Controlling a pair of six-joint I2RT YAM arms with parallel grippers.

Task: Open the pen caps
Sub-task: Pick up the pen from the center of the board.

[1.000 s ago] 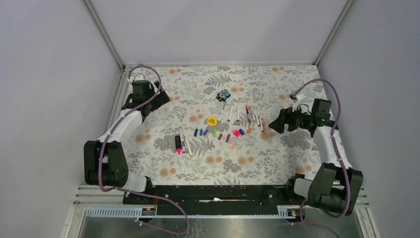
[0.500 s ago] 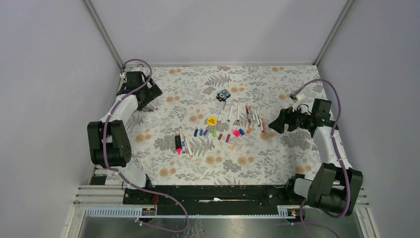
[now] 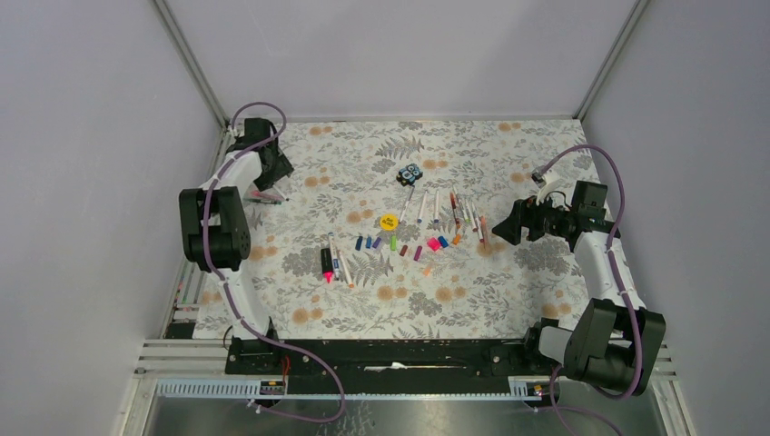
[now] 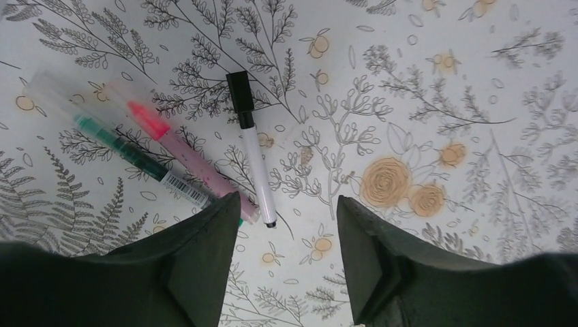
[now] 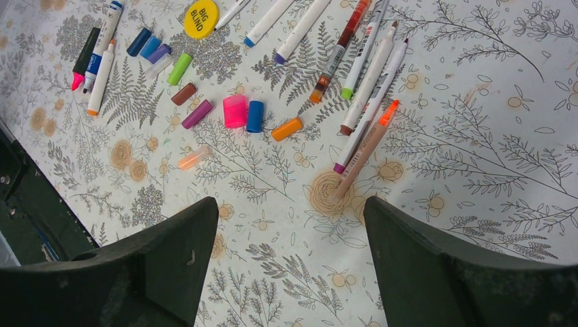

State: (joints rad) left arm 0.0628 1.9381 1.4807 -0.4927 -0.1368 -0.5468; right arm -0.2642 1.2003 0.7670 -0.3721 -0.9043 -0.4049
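Left gripper [image 4: 286, 204]: its jaws stand apart with nothing between them. It hangs over the far left corner of the table [image 3: 363, 304], above three pens.
Pens under the left gripper: a white pen [image 4: 253, 153] lies with its black cap [image 4: 240, 90] on. Beside it lie a pink pen [image 4: 180, 150] and a green pen [image 4: 133, 151], side by side, each under a clear cap. One finger hides part of the green pen.
Right gripper [image 5: 290, 204]: its jaws are spread wide and empty. It hovers at the right side of the table, facing the main group.
Row of pens [image 5: 368, 68]: the pens lie fanned out mid-table with several tips bare. An orange-tipped pen [image 5: 364, 146] lies nearest the right gripper.
Loose caps: the pink cap [image 5: 234, 111] lies just beside the blue cap [image 5: 255, 116], with the orange cap [image 5: 287, 129] near them. The purple cap [image 5: 197, 114], brown cap [image 5: 184, 93] and green cap [image 5: 180, 69] lie apart from these.
Highlighter [image 5: 84, 60]: it is pink and black, and lies beside two white pens, apart from the row.
Yellow disc [image 5: 201, 18]: it is marked BIG BLIND and lies just beyond the caps.
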